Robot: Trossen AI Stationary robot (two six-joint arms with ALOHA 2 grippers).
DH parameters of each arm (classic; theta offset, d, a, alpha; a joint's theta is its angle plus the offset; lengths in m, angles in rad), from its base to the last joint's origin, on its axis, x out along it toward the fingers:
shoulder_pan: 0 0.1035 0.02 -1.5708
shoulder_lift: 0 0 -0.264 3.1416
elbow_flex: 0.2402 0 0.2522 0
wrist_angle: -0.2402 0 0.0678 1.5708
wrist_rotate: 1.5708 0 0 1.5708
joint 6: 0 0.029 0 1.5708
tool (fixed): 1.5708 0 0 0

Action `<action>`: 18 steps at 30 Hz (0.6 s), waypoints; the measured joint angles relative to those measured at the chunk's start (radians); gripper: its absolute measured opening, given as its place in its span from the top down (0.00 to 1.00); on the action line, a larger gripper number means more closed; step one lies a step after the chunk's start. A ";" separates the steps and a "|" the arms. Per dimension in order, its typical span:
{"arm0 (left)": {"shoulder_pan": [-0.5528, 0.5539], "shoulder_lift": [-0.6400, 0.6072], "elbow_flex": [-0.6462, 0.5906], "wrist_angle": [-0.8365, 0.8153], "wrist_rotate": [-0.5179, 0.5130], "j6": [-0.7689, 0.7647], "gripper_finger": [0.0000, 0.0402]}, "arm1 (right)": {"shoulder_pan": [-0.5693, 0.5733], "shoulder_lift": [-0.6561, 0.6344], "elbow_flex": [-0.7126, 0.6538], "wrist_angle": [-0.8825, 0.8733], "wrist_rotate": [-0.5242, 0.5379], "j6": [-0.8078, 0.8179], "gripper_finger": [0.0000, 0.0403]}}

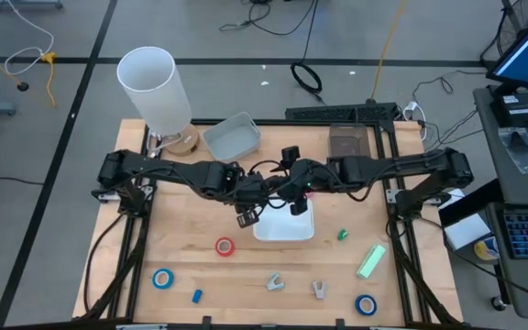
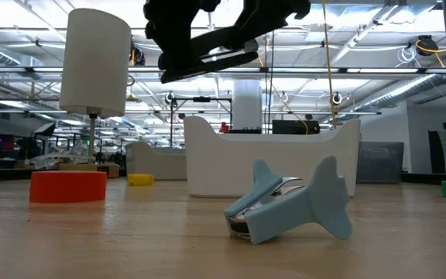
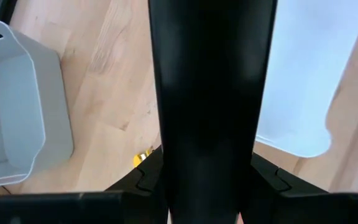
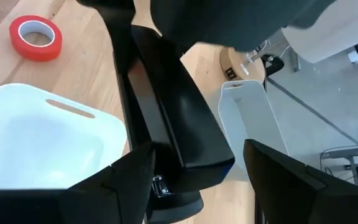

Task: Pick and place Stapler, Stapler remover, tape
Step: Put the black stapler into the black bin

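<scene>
left arm (image 1: 168,172): dark, almost black, built of jointed segments; thin black cables loop near its wrist
right arm (image 1: 401,169): same dark finish and same segmented build, chunky rounded joints
left gripper (image 1: 246,217): black, with a small pale patch on the hanging part
right gripper (image 4: 191,165): two flat, matte black fingers (image 4: 291,177) with angular stepped edges
wrist blocks: boxy black housings between the two arms, above the bench's middle

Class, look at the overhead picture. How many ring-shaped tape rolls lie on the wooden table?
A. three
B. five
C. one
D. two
A: one red roll near the middle and two blue rolls, one at front left, one at front right.
</scene>
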 joint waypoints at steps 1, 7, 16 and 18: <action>0.005 0.005 0.000 0.003 0.000 0.001 0.67 | -0.002 -0.001 0.001 -0.011 0.000 0.005 0.40; 0.023 0.030 -0.003 0.022 0.014 -0.002 0.67 | -0.022 -0.003 -0.015 -0.034 -0.001 0.024 0.40; 0.050 0.039 -0.002 0.080 0.052 0.018 0.67 | -0.049 -0.002 -0.044 -0.035 -0.035 0.025 0.40; 0.057 0.039 -0.002 0.084 0.053 0.026 0.67 | -0.060 -0.002 -0.044 -0.035 -0.047 0.024 0.40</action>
